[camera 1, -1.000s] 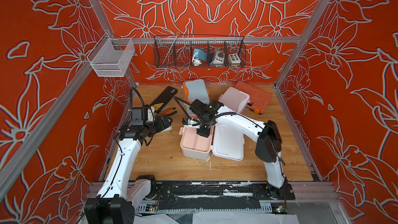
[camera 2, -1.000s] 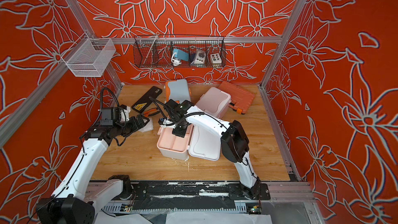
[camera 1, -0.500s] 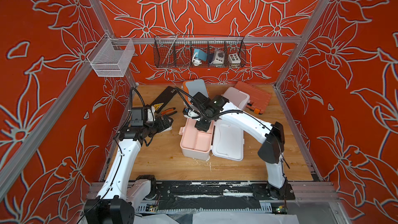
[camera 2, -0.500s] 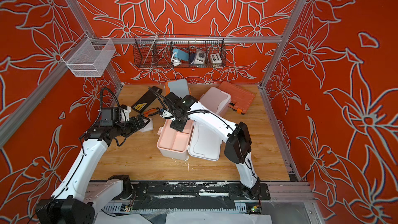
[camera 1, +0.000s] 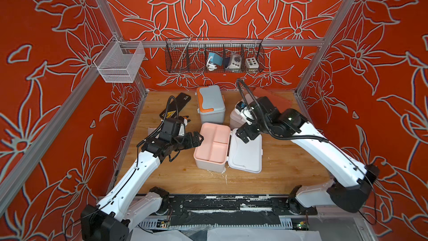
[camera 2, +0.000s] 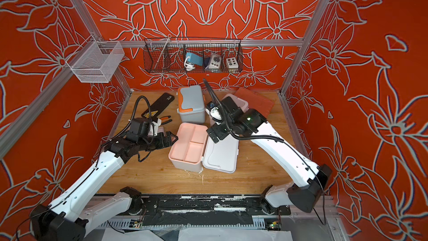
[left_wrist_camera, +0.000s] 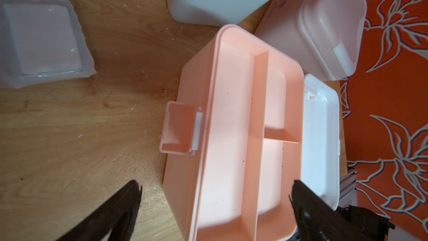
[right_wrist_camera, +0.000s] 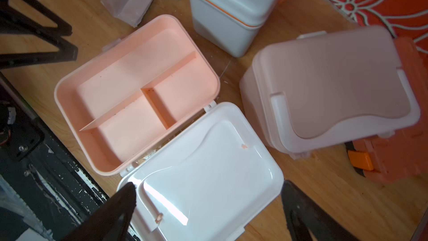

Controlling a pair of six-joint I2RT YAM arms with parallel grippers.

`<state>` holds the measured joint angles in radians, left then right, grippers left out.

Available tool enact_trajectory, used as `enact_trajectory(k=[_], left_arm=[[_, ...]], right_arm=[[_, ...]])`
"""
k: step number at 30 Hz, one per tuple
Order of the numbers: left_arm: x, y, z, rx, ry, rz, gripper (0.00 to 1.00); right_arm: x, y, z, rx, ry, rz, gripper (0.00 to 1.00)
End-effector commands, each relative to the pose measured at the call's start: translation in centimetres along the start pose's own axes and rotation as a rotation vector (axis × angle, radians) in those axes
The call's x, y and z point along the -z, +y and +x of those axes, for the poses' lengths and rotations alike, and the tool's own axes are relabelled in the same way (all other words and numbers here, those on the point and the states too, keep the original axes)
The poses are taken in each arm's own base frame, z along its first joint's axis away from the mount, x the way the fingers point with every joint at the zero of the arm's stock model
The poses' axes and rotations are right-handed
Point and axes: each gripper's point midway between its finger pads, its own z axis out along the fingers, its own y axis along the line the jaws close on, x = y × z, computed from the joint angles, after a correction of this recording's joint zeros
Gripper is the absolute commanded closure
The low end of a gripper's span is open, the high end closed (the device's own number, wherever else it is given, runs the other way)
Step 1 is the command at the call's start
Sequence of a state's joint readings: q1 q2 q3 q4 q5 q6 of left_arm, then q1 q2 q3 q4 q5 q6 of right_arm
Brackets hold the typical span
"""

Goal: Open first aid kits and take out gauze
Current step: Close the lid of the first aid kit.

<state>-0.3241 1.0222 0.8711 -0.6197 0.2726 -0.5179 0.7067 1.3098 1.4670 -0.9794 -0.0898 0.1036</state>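
The white first aid kit with the peach tray lies open mid-table, its three compartments bare and its white lid folded flat to the right. Behind it stand the blue-grey kit and the dusty pink kit, both shut. The pink one is partly hidden by my right arm in both top views. A wrapped gauze pad lies on the wood left of the open kit, and another gauze pad shows near the pliers. My left gripper is open at the tray's left edge. My right gripper is open above the lid.
A ribbed orange tool case lies at the back right. A long black case and orange-handled pliers lie at the back left. A dark wire basket hangs on the back wall, and a white mesh basket on the left post.
My right gripper has gone from shut to open and pulled back rightward from over the open kit to above the lid. The left arm has moved rightward to the open kit.
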Motion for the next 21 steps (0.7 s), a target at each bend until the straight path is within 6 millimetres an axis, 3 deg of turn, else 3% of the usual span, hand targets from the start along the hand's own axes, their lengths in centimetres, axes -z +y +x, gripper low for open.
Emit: enact_trajectory(k=[1, 5, 14, 21], left_arm=[[-0.9, -0.2, 0.3, -0.002, 0.006, -0.016, 0.02], [-1.5, -0.6, 0.7, -0.018, 0.034, -0.011, 0.02], [-2.1, -0.3, 1.0, -0.038, 0.059, -0.032, 0.02], [-3.3, -0.1, 1.8, -0.032, 0.095, -0.012, 0.02]], right_arm=[[1.0, 0.0, 0.9, -0.253, -0.078, -0.124, 0.02], [1.1, -2.3, 4.3, -0.461, -0.047, -0.108, 0.02], [-1.8, -5.8, 10.1, -0.859, -0.07, -0.135, 0.02], [-5.5, -5.8, 12.2, -0.953, -0.067, -0.213, 0.02]])
